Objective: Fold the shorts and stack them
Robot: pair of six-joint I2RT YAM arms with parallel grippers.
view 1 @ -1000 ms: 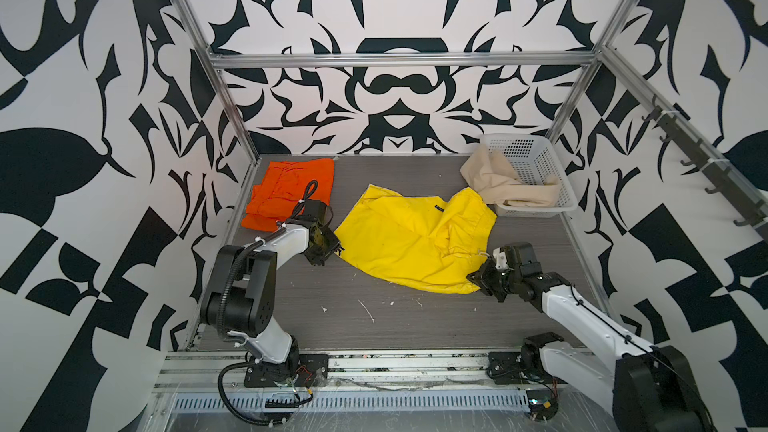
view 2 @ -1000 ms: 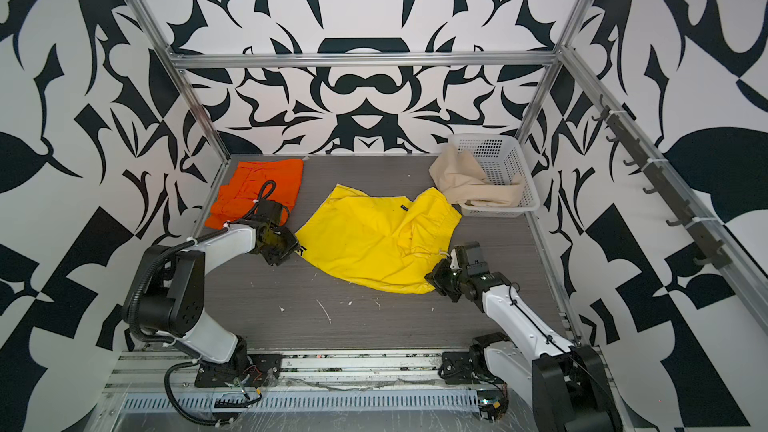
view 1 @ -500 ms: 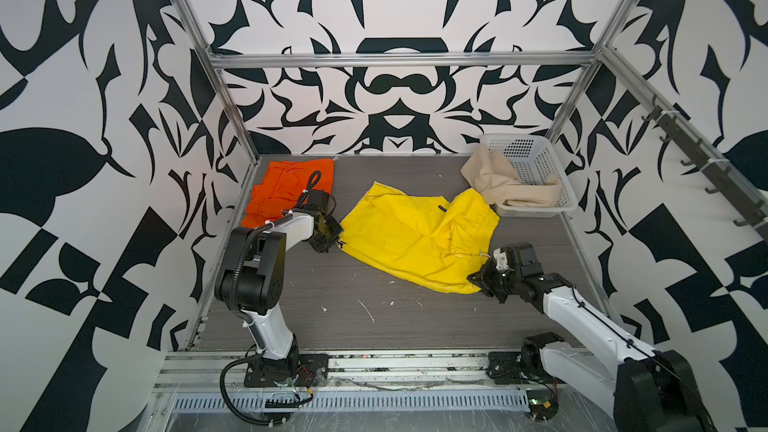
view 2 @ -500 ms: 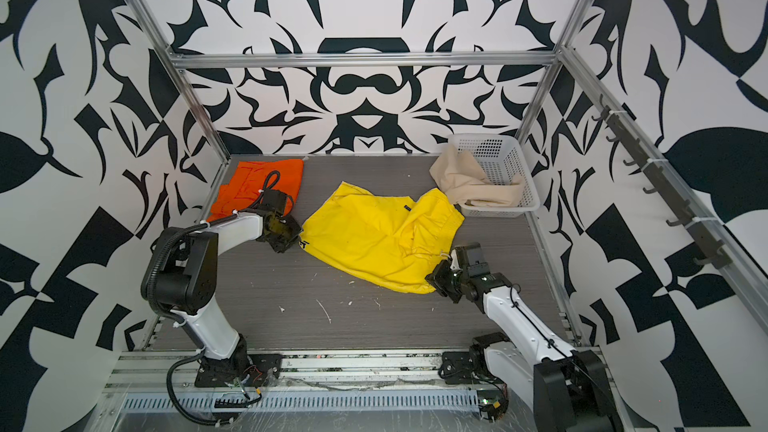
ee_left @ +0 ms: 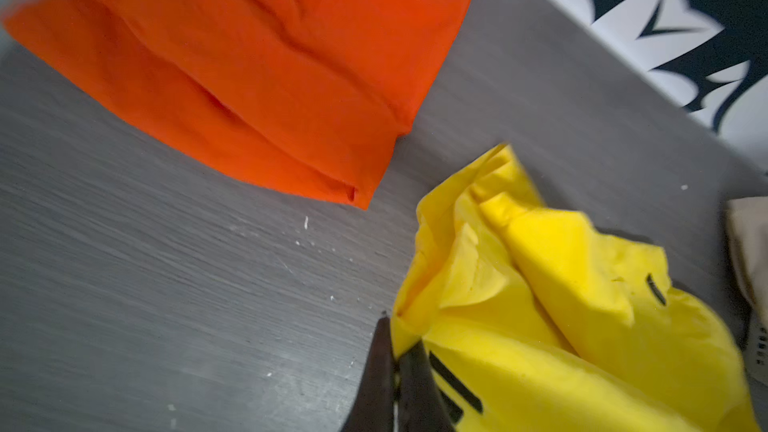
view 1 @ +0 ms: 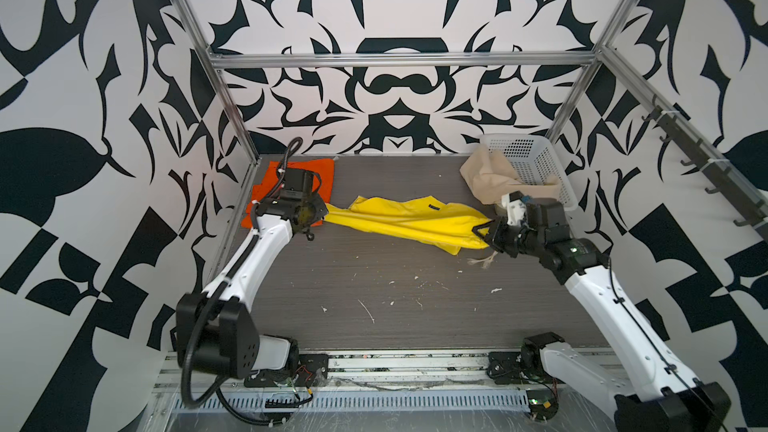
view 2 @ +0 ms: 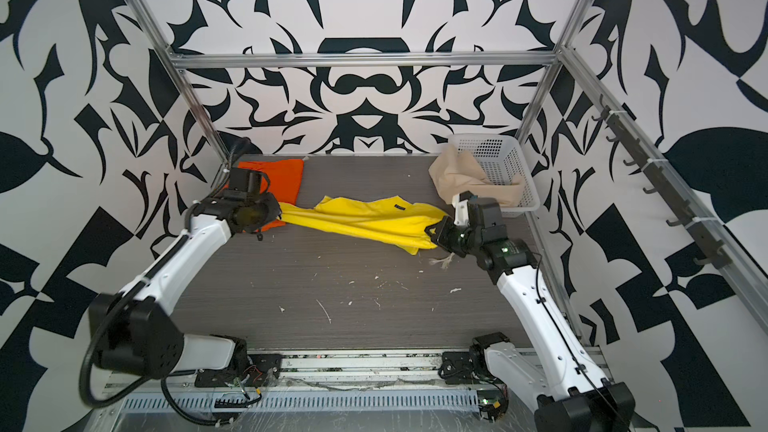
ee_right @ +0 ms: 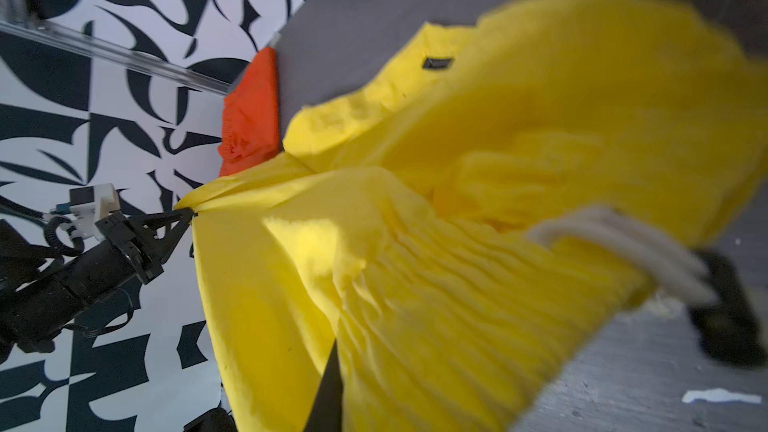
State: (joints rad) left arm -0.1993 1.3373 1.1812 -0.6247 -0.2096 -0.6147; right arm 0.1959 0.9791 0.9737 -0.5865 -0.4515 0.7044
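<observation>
Shorts of bright yellow soft cloth, strung between both grippers, long axis running fingertip to fingertip. Clamped one pinched corner in the left gripper, jaws shut tight on it. Clamped the gathered waistband end in the right gripper. Lay equally near both arms. Kept folded bright orange cloth shorts just behind the left fingers, probably as the stack's base.

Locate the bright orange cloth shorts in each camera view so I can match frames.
Top view: bright orange cloth shorts at the far-left corner of the grey table, partly behind the left arm.
Top view: same shorts, same corner.
Left wrist: large, close, flat on the table.
Right wrist: small, far off, beyond the bright yellow cloth shorts.
Shared landmark: those yellow shorts, next to the orange in all four.
</observation>
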